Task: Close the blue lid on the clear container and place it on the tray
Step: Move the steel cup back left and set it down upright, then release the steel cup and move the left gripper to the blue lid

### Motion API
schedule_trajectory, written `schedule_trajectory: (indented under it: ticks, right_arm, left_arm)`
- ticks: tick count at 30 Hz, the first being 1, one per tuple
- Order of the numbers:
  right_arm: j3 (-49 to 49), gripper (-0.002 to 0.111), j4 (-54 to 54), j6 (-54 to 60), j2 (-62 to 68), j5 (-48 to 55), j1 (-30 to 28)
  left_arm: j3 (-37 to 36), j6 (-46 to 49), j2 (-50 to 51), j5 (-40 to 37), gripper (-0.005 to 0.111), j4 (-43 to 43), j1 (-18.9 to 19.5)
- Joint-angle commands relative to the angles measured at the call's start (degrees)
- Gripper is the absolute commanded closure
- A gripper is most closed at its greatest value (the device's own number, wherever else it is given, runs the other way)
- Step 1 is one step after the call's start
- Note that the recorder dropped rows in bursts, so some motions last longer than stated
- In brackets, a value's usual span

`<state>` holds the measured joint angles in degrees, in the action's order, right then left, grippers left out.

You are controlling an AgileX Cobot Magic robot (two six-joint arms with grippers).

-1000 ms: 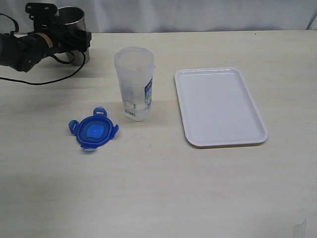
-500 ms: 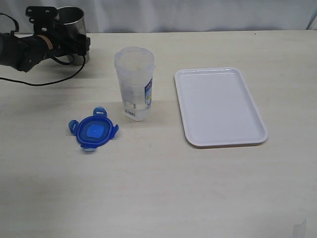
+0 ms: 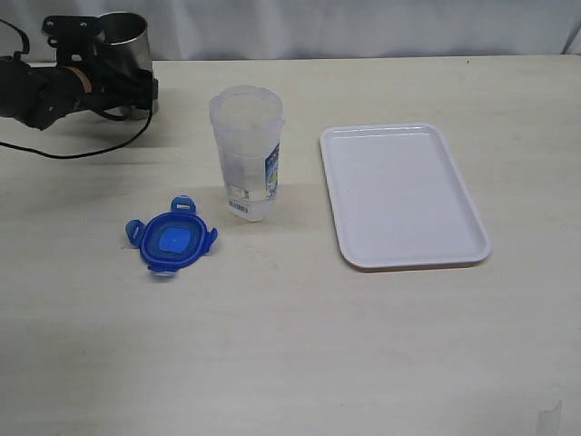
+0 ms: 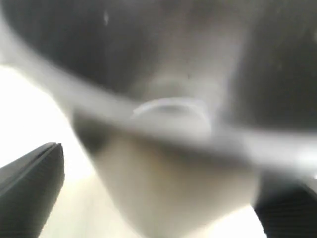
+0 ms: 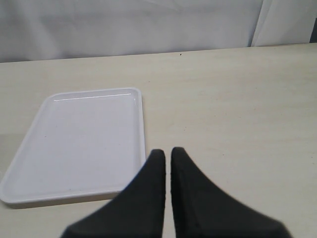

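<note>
Blue lid (image 3: 171, 242) lies flat on the pale wood-grain table (image 3: 290, 363), its four snap flaps splayed outward, just beside the clear container (image 3: 247, 150) but not touching it. The container stands upright and open-mouthed between the lid and the tray (image 3: 404, 195), a flat, glossy white rectangle with rounded corners and a low rim that holds nothing. Neither task piece is in any grip, so I judge the closing step not yet begun. The left gripper (image 3: 136, 89) sits far off at a grey metal cup (image 3: 127, 36); the left wrist view is a blur of that cup's shiny wall with the jaws spread wide to either side, and contact cannot be told. The right gripper (image 5: 164, 152) is clenched on nothing, hovering over bare table near the tray's corner. The next move probably calls for a pinch on the thin lid's rim or a flap, since it offers little height. It must then be seated squarely on the translucent tumbler, which looks light and tall enough to tip unless steadied.
</note>
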<state>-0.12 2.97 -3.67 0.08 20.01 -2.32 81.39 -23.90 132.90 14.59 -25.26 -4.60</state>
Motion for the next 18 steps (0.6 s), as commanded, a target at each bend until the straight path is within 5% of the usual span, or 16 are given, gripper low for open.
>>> schedule_trajectory:
  ticks: [1,18]
  right_arm:
    - [0.12,0.104,0.49,0.47,-0.08,-0.15,-0.23]
    - [0.12,0.104,0.49,0.47,-0.08,-0.15,-0.23]
  left_arm:
    - [-3.38,-0.39,-2.62,3.28,0.016,0.27,0.24]
    - [-19.28,-0.39,-17.0,1.1,0.016,0.27,0.24]
